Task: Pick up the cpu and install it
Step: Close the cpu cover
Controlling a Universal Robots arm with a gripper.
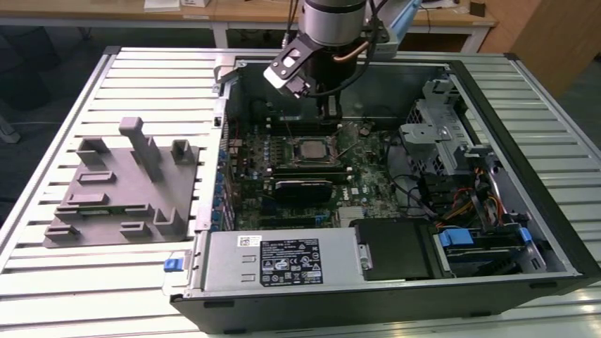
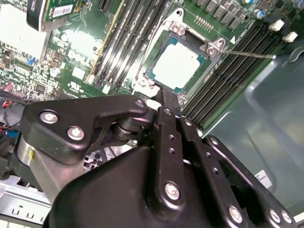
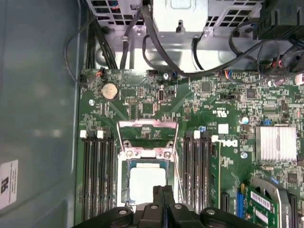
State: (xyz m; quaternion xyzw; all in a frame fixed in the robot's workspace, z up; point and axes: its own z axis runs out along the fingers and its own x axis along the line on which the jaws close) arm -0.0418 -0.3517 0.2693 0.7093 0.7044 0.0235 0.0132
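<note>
While the cpu point(image 3: 147, 183) sits in the motherboard socket point(image 3: 147, 153), the claw point(image 3: 163, 188) hangs just beside its edge, apparently closed together and gripping nothing.

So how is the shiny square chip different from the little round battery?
The cpu is square; the battery is round. The cpu is much bigger than the battery. The cpu sits in the socket; the battery sits out on the green board. Both are flat and silvery.

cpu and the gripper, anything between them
Nothing; in both wrist views the gripper, jaws shut, hangs right over the cpu in its socket.
</note>
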